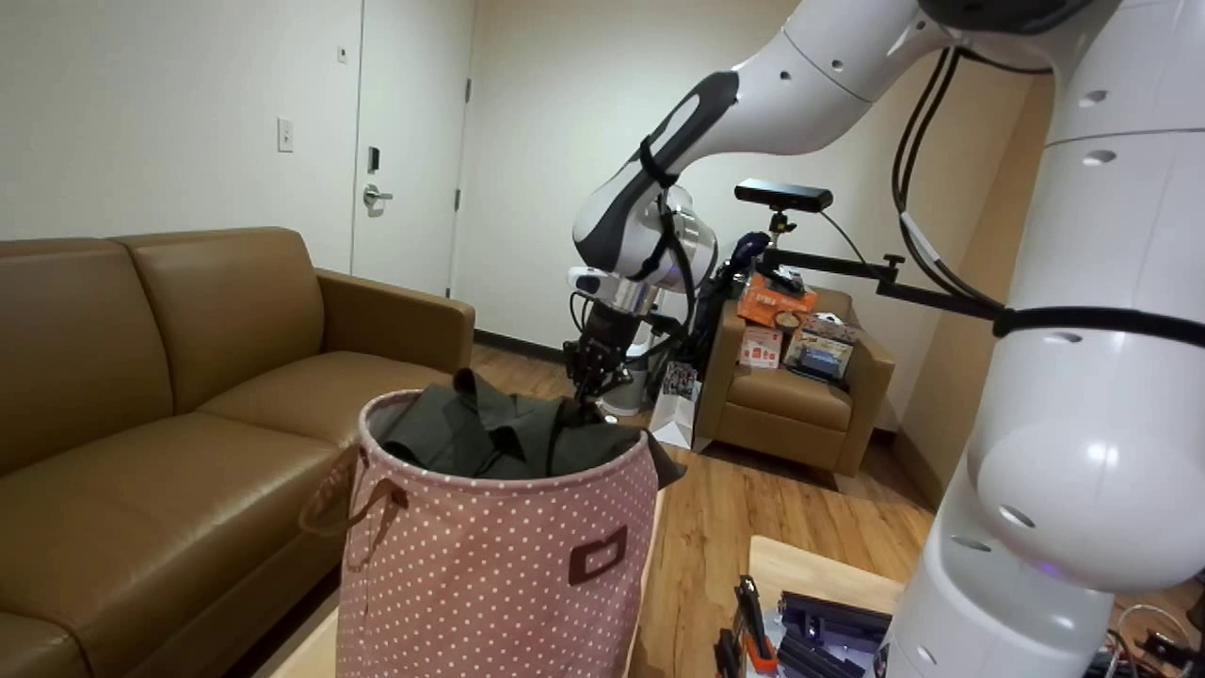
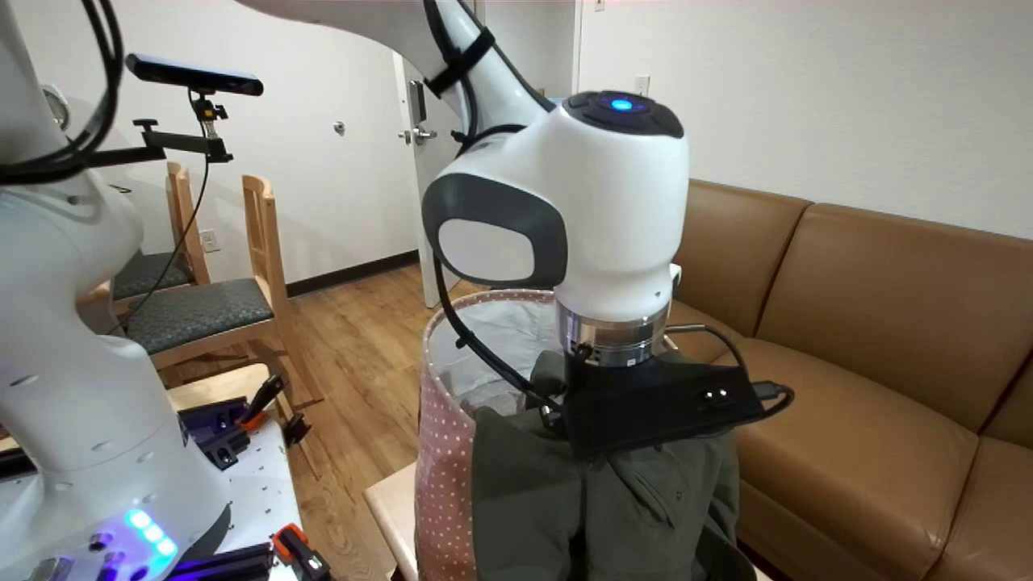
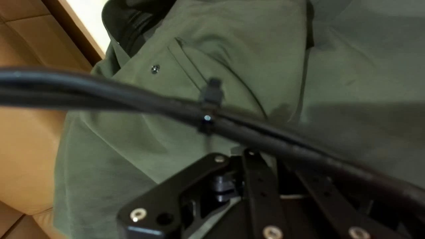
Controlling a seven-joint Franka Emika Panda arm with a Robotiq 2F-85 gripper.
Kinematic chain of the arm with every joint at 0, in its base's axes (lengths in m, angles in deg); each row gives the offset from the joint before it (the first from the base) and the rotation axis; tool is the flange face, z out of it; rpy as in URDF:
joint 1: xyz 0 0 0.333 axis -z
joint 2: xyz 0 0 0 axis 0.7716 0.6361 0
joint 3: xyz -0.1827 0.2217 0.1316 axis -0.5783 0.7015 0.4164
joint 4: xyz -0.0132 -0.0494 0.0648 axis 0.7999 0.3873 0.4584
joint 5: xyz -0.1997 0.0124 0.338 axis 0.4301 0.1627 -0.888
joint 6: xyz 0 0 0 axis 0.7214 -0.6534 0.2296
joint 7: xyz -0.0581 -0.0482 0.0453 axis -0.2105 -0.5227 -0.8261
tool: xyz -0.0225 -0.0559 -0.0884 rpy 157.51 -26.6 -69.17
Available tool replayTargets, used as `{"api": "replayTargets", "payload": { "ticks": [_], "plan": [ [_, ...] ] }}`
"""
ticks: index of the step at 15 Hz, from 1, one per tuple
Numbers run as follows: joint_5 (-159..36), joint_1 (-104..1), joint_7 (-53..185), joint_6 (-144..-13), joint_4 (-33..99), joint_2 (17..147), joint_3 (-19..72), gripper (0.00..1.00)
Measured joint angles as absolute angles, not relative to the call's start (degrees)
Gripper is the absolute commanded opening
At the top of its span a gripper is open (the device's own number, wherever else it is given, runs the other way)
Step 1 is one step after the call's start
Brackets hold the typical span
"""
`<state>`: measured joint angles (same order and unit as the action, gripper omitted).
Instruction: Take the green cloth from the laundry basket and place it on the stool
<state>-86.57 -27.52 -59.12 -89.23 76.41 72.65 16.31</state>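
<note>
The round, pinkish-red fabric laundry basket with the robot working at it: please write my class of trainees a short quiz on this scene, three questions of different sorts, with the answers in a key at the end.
1. Multiple choice: what pattern covers the round, pinkish-red fabric laundry basket? A) stripes; B) dots; C) checks.
2. True or false: in an exterior view, part of the limp, dark grey-green cloth hangs outside the basket.
3. Short answer: which part of the white, jointed robot arm is closest to the cloth?

Key: 1. B, white dots. 2. True. 3. The black mechanical claw.
</note>
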Motion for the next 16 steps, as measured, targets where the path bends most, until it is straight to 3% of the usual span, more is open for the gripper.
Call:
{"api": "replayTargets", "payload": {
  "ticks": [16],
  "plan": [
    [-111.9, -25.2, -62.5, -68.8, 69.5, 53.8, -2.7, 0.03]
  ]
}}
